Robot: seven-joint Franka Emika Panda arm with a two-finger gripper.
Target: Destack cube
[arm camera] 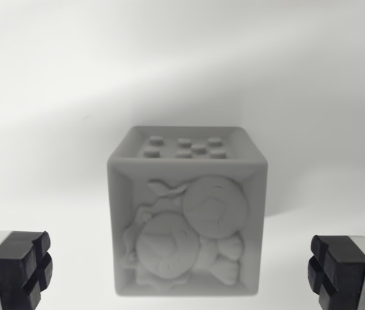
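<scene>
Seen from the wrist: low at the wrist view's left, well to the left of the cube (187,212), one black ribbed fingertip pad (22,267) on a pale metal finger, clear of the cube's left wall. In the middle, the pale grey cube itself, standing upright on a plain white surface (53,129), upper face recessed inside a raised rim and carrying a cluster of small round studs (183,147). On the face turned to the camera, framed by a border, a raised relief (185,236) of rounded cartoon-like figures; exact subject hard to make out. Whether another cube lies under this one: cannot tell, lower edge near the bottom of the frame. Low at the wrist view's right, well to the right of the cube, the second black pad (337,270), likewise apart from the cube's right wall. Gripper (179,268) spread wide, fingers either side of the cube, touching nothing, holding nothing. Soft shadow on the surface just right of the cube.
</scene>
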